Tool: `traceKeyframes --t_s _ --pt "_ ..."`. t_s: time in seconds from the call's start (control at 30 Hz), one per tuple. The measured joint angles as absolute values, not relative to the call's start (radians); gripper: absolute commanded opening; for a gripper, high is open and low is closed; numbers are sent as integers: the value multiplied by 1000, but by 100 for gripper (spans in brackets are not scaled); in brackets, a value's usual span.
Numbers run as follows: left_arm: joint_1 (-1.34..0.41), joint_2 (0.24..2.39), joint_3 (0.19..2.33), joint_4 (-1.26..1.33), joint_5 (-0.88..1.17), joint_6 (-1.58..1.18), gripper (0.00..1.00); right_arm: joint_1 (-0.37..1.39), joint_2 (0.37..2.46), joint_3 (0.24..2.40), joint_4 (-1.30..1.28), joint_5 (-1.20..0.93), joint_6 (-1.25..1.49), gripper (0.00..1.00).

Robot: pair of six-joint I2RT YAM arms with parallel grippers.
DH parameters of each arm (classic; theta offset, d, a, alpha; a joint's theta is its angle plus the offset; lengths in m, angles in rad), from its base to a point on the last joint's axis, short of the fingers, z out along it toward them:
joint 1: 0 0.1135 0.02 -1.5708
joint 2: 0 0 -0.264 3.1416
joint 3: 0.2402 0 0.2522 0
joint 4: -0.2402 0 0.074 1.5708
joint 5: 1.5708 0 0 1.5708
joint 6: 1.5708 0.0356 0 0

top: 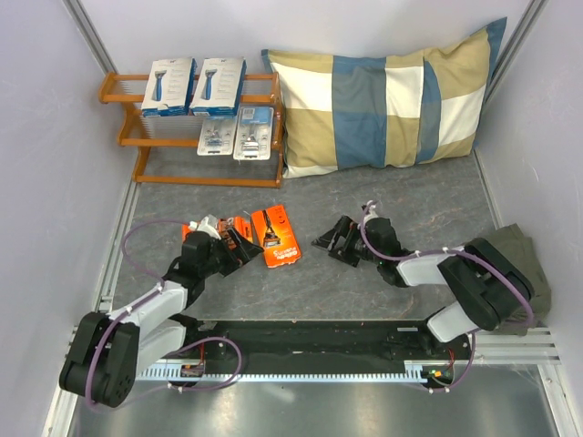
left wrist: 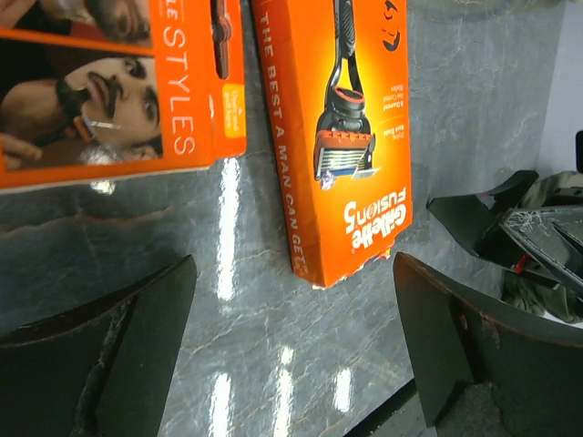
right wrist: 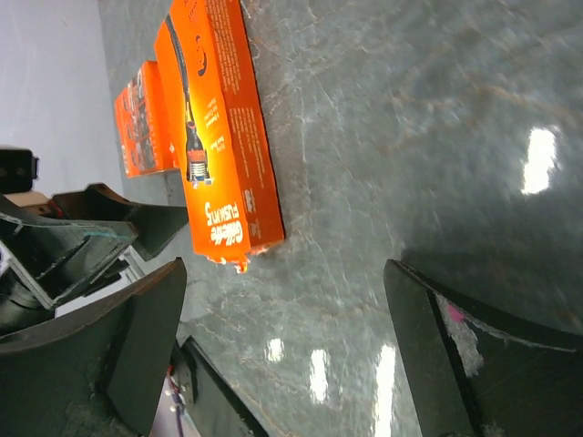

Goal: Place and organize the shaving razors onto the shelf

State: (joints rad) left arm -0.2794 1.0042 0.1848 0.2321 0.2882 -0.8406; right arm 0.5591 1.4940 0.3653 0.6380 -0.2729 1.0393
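Two white razor boxes [top: 169, 86] [top: 219, 86] stand on the top tier of the shelf [top: 127, 138]. Two blister packs [top: 217, 137] [top: 253, 133] sit on its middle tier. Two orange packs lie flat on the table. One orange pack [top: 278, 237] [left wrist: 337, 137] [right wrist: 223, 137] lies between the arms. The other orange pack [top: 244, 224] [left wrist: 118, 82] [right wrist: 137, 127] is partly hidden under my left arm. My left gripper [top: 239, 248] [left wrist: 296, 355] hovers open just short of both packs, with only bare table between its fingers. My right gripper [top: 335, 238] [right wrist: 287, 337] is open and empty, right of the packs.
A blue-and-beige checked pillow [top: 383, 100] leans against the back wall right of the shelf. An olive cloth [top: 528, 264] lies at the table's right edge. Grey walls close in both sides.
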Motion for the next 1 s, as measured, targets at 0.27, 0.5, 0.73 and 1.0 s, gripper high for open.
traceKeyframes --t_s 0.27,0.5,0.73,1.0 --pt "-318 1158 234 350 270 -844 97 568 1698 603 575 -318 937 87" --pt "-344 1325 297 481 265 -859 97 621 1812 743 536 -342 877 80" --pt "-396 1373 303 560 228 -870 97 722 1825 767 517 -361 847 79" --pt "-531 1308 272 527 178 -894 96 811 1711 678 436 -361 843 79"
